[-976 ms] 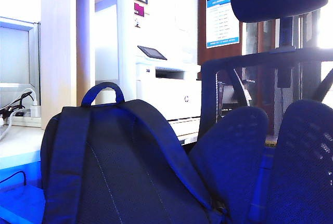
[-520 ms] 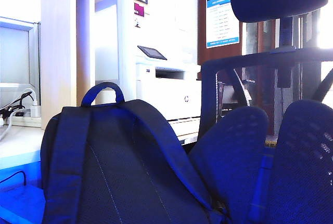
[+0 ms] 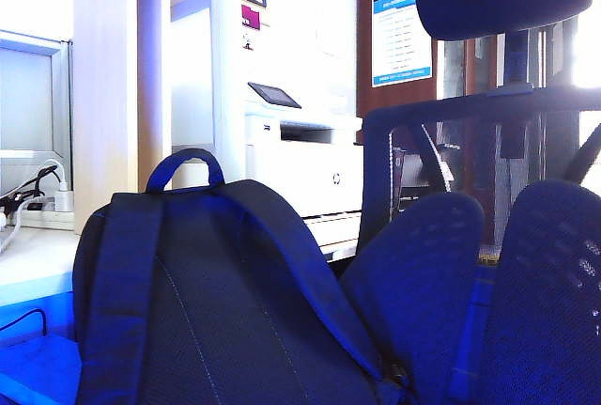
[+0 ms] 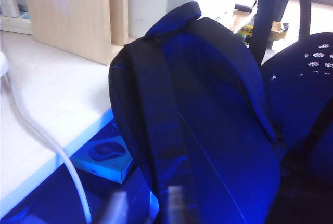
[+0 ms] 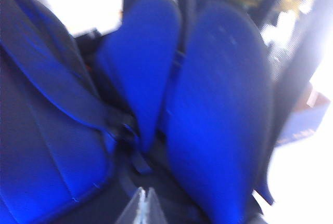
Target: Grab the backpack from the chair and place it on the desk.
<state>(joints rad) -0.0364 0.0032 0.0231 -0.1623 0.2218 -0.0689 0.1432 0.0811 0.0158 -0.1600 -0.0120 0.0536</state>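
— While the backpack [image 3: 225,302] leans upright against the chair [image 3: 526,236], where are the arms?

— Up above it. Left pincer [image 4: 148,211] is a blur by one shoulder strap; I cannot tell its state. Right pincer [image 5: 145,206] is clenched, holding nothing.

— And the worktop [image 4: 47,94]?

— White, bare near its edge, a cable [image 4: 47,141] trailing across it; printer [image 3: 300,156] behind.

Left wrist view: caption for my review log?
Backpack upright on chair beside desk; left gripper blurred above it.
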